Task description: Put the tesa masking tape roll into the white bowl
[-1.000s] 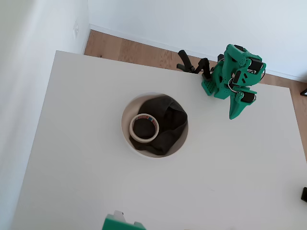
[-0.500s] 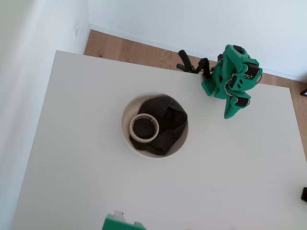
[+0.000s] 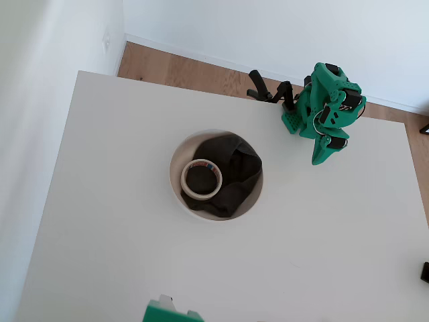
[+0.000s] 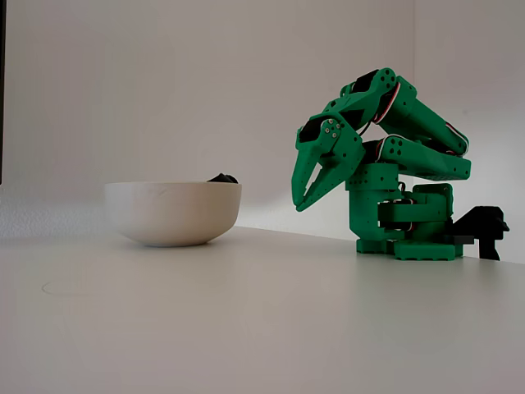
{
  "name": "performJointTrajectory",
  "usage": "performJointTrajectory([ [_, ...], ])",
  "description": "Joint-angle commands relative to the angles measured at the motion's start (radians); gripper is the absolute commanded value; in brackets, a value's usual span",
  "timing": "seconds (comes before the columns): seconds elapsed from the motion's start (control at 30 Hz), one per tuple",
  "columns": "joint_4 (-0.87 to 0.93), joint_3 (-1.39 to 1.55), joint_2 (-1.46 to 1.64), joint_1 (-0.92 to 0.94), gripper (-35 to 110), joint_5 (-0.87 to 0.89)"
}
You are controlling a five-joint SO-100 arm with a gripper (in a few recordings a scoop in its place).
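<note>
In the overhead view the tesa masking tape roll (image 3: 201, 178) is lying flat inside the white bowl (image 3: 175, 191), on top of a dark cloth (image 3: 238, 171) that is filling most of the bowl's inside; the roll is sitting toward the left part of the bowl, and the red and blue print is showing on its inner core. The bowl is standing near the middle of the white worktop (image 3: 107, 228). In the fixed view the bowl (image 4: 173, 212) is standing at the left, and a small dark tip of the cloth (image 4: 221, 177) is peeking over its rim; the roll itself is hidden behind the bowl's wall there. The green arm is folded up over its base (image 4: 406, 234) at the far edge of the worktop, well apart from the bowl. The hand (image 4: 303, 197) is hanging in the air with its fingertips pointing down and toward the bowl, not touching the worktop, and it is carrying nothing; its two fingers are standing a little apart at the middle and are meeting at the tips, so the hand is shut. In the overhead view the hand (image 3: 320, 154) is pointing downward in the picture, to the right of the bowl. A black clamp (image 4: 484, 230) is sitting beside the base
</note>
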Motion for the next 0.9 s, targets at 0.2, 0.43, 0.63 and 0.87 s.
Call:
performJointTrajectory([
  [0.2,0.015,-0.014,0.002,0.005,-8,0.003],
  [0.43,0.015,-0.014,0.002,0.017,-8,0.018],
  [0.63,0.017,-0.014,0.0,0.031,-8,0.028],
  [0.87,0.017,-0.014,0.0,0.031,-8,0.028],
])
